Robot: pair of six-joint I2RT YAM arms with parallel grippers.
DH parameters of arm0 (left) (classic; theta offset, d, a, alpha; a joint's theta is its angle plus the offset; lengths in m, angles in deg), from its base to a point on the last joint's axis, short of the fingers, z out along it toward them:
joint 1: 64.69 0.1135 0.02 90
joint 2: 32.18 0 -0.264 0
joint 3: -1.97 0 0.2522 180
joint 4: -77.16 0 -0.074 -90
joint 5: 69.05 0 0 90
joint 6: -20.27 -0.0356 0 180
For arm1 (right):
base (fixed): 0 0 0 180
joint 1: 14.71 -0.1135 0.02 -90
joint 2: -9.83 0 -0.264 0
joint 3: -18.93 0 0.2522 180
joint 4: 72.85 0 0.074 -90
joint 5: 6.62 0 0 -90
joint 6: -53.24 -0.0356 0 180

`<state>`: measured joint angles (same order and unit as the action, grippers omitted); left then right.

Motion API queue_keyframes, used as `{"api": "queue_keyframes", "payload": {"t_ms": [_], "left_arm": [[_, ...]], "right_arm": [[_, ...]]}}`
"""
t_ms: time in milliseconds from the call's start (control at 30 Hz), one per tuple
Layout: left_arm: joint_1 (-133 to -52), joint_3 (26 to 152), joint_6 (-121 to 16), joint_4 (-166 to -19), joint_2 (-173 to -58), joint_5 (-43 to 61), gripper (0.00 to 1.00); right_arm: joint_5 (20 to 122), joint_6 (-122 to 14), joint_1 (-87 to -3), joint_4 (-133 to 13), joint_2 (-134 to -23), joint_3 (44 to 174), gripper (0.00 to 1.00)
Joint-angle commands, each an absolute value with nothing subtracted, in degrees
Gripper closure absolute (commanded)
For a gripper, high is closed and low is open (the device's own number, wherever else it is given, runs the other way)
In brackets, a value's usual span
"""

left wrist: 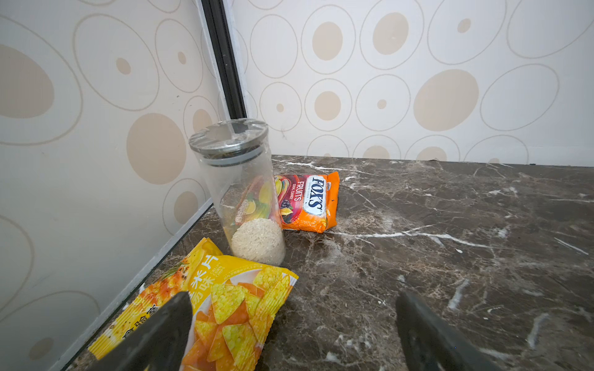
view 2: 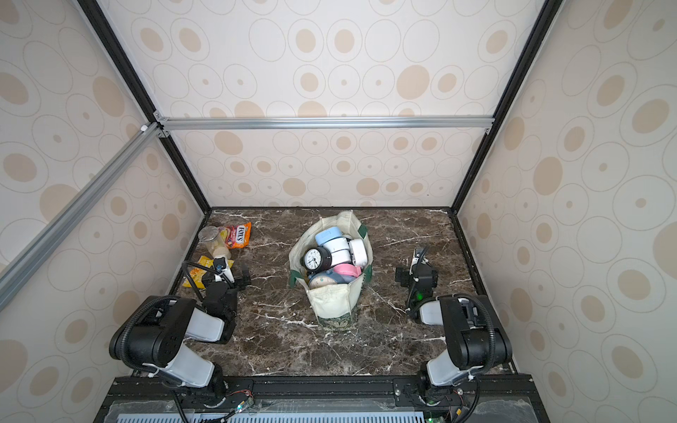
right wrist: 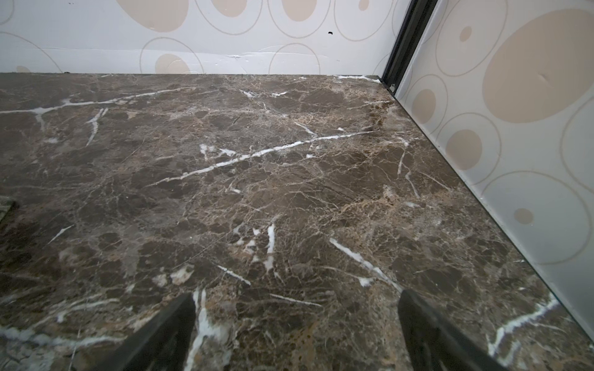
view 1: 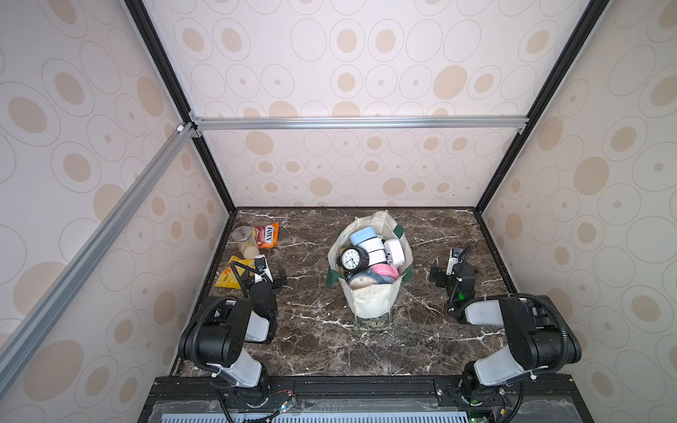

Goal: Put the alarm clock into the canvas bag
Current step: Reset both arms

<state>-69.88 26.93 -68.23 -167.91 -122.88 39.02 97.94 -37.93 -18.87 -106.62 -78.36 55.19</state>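
Black round alarm clock with a white dial [view 1: 351, 258] lies inside the cream canvas bag with green handles [view 1: 370, 305], among pale blue, white and pink clocks [view 1: 375, 252] piled up to its rim. The bag stands mid-table on the dark brown marble table [view 1: 421, 344], with bare room on every side. Left gripper [left wrist: 292, 297], fingers wide and empty, hangs near the left edge just beside a yellow chip packet [left wrist: 231, 305]; a clear rice jar [left wrist: 244, 199] and an orange candy packet [left wrist: 308, 202] stand farther back. Right gripper [right wrist: 295, 297], fingers wide and empty, hangs over bare marble near the right edge.

Wide-spread right tool [right wrist: 295, 331], marble tabletop [right wrist: 257, 160]
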Motion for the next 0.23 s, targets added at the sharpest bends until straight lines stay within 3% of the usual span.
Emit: {"api": "queue_keyframes", "payload": {"t_ms": [0, 200], "left_arm": [[-69.7, 27.2, -68.9, -170.1, -123.0, 39.1, 0.02], [-69.7, 27.2, -68.9, -170.1, -123.0, 39.0, 0.02]], "right_arm": [[97.3, -37.4, -19.1, -106.3, -78.3, 56.2, 0.00], [97.0, -37.5, -18.9, -105.2, -78.8, 57.0, 0.00]]}}
